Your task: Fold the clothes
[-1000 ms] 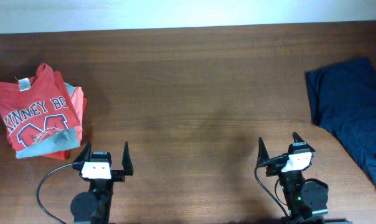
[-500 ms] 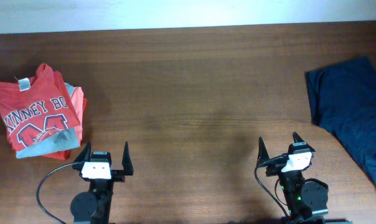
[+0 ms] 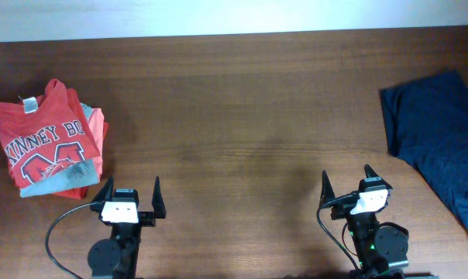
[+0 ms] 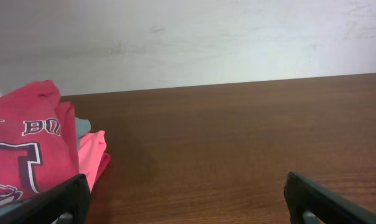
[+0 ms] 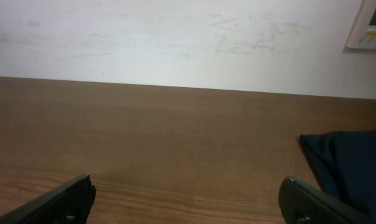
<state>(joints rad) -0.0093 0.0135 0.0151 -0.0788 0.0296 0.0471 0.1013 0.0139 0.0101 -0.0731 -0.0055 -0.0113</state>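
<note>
A folded orange-red T-shirt [image 3: 44, 143] with white-and-navy lettering tops a small stack at the table's left; it also shows in the left wrist view [image 4: 23, 155]. A light grey shirt [image 3: 60, 180] and another orange one [image 3: 97, 128] peek out beneath it. A plain navy shirt [image 3: 439, 136] lies spread at the right edge, also in the right wrist view [image 5: 350, 165]. My left gripper [image 3: 130, 194] is open and empty near the front edge, just right of the stack. My right gripper [image 3: 346, 182] is open and empty, left of the navy shirt.
The brown wooden table [image 3: 242, 116] stretches between the stack and the navy shirt. A white wall [image 5: 175, 37] stands behind its far edge, with a small panel [image 5: 368, 25] at the upper right.
</note>
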